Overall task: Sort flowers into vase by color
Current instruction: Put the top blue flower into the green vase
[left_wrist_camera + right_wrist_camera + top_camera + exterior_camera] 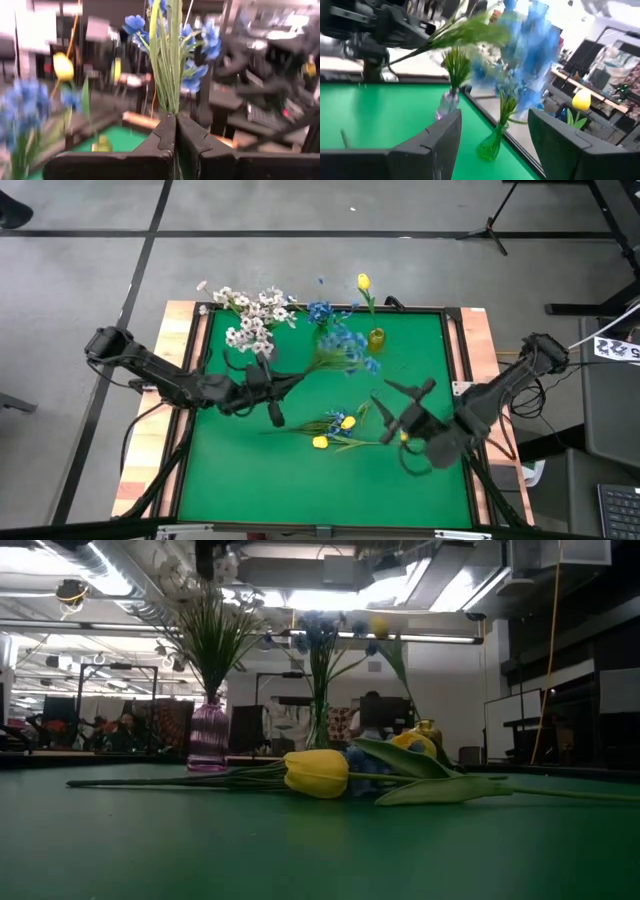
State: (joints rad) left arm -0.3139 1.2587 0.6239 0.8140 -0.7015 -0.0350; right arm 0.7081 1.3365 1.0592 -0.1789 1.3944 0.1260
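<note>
Left gripper (pixel 175 131) is clamping the thin green stems of a blue clustered-bloom artificial sprig (pixel 192 55), fingers pressed together with the stems rising straight up between them. In the high view this sprig (pixel 350 348) is hanging in the air over the middle of the green felt table (pixel 250 480), just beside the vases at the far edge, its blooms pointing toward the blue bunch.

Right gripper (pixel 492 137) is hovering over the right side of the table with its fingers standing wide apart, gripping nothing.

Judgement on the step: the sprig is being carried to the vase of matching colour. Doing it well likely means lowering the stem ends into the narrow neck first, keeping the stems near vertical, and avoiding a knock against the light vases or the flowers already standing there. Letting go should wait until the stems are well inside.

Containers, left to right at the far edge:
- Pinkish ribbed glass vase (pixel 208 737) is holding white small-blossom sprays (pixel 252 318).
- Clear green glass vase (pixel 491 142) is holding blue blooms (pixel 320 311).
- Small yellow vase (pixel 376 338) is holding one yellow tulip-like bud (pixel 363 282).

Still lying loose mid-table: yellow tulip buds (pixel 316 773) on leafy stems, mixed with some blue blossoms (pixel 365 766).
</note>
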